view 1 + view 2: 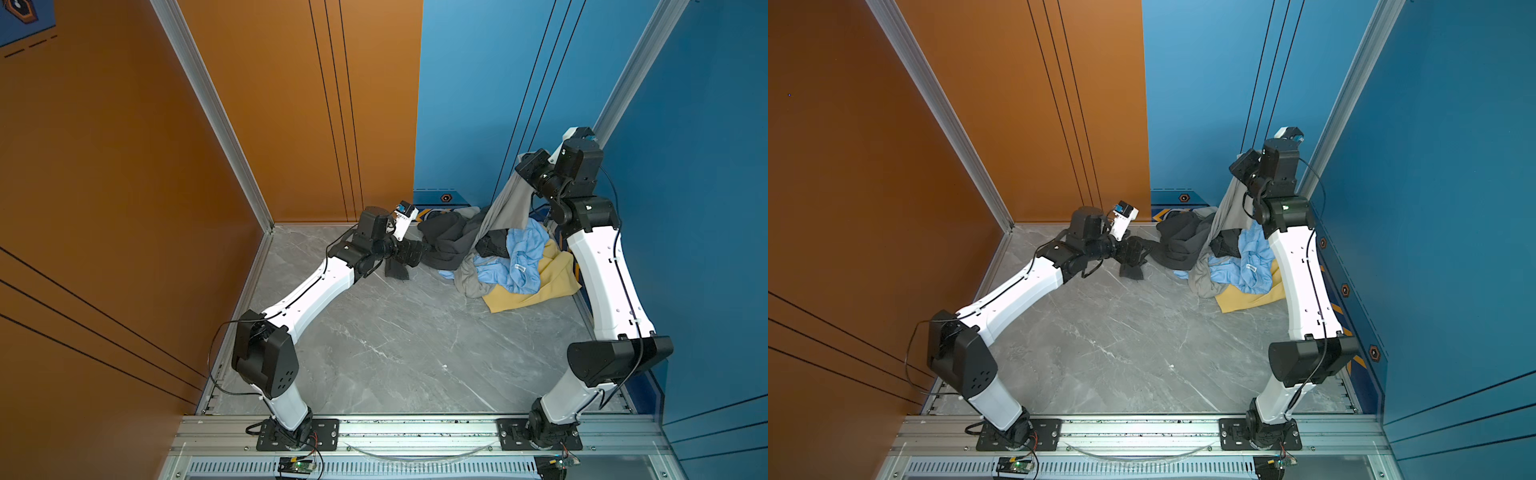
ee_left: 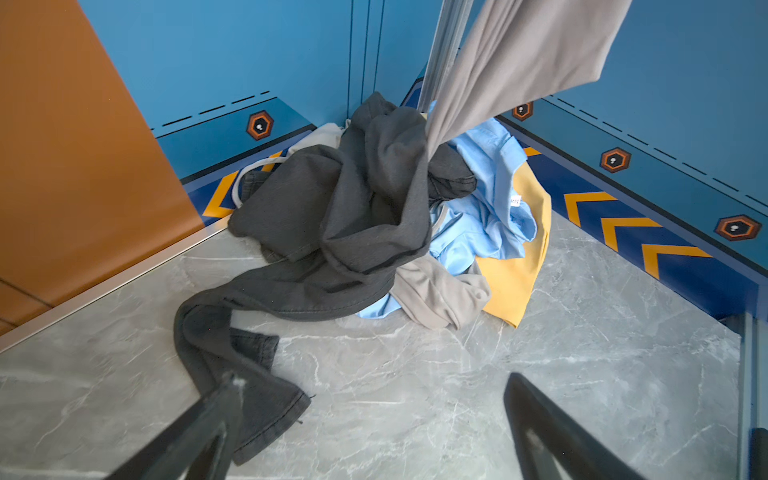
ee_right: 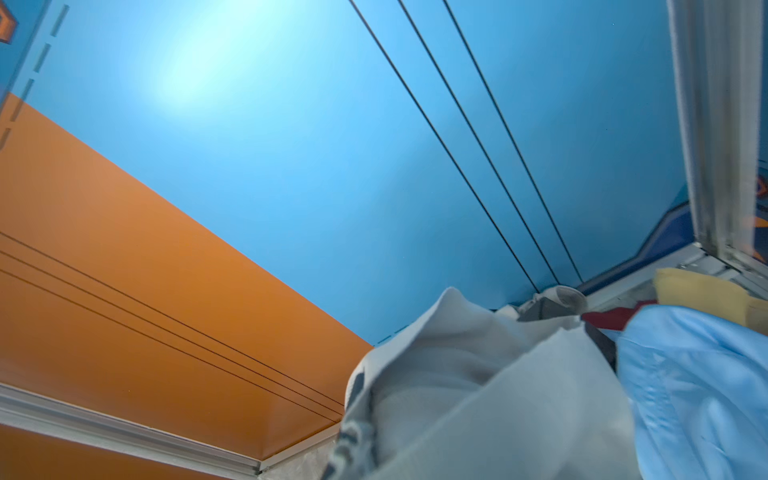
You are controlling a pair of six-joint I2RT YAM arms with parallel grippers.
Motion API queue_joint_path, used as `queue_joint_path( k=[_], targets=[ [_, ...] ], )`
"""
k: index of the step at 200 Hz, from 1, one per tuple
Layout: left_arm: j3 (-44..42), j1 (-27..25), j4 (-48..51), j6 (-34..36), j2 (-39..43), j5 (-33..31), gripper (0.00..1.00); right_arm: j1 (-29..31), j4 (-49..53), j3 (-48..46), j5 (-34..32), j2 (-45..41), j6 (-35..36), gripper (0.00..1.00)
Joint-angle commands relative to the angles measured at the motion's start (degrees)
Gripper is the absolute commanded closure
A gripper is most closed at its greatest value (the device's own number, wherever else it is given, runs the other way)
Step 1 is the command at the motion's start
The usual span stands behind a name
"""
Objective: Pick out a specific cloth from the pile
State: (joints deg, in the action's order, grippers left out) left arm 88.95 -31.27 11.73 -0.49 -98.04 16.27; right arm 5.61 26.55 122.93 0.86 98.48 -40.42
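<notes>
Closest to the lens, along the bottom edge of the left wrist view, the left gripper (image 2: 374,382) stands spread wide with nothing between its black fingers (image 2: 536,419). It hovers over the marble floor (image 2: 457,395) beside a trailing sleeve of the dark charcoal garment (image 2: 332,208). At the right of both top views the right gripper (image 1: 524,161) is clenched on a corner of the cloth (image 1: 505,208), which runs as a taut grey band down into the pile (image 1: 490,257) right of centre in the frame. It looks light, limp and a little stretchy, so it will likely drag its neighbours rather than slip free. The charcoal garment lies folded over its lower run and the light blue shirt (image 1: 519,253) presses against it. A second hold low on the band, just above where it leaves the heap, seems the sensible place. How much of it lies buried is hidden, and whether the grey fold (image 2: 440,295) at the pile's lower edge belongs to it I cannot tell. At its lower edge the right wrist view shows bunched grey fabric, which covers the jaws.
</notes>
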Motion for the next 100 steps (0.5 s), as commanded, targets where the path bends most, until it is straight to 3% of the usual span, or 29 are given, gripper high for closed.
queue_joint_path(
  k=[1,65,100],
  targets=[
    [4.1,-2.5,-3.2,-0.5,-3.2,-1.2,0.02,0.2,-4.5,5.7,4.3,-0.1,0.7,1.00],
    [17.1,-7.5,-10.9,-1.2,-15.9,-1.4,0.02,0.7,-7.2,8.2,9.6,-1.3,-1.4,1.00],
    [28.0,-10.1,-15.3,-2.1,-26.4,-3.3,0.01,0.7,-10.8,1.8,12.2,-5.7,-2.7,1.00]
  ],
)
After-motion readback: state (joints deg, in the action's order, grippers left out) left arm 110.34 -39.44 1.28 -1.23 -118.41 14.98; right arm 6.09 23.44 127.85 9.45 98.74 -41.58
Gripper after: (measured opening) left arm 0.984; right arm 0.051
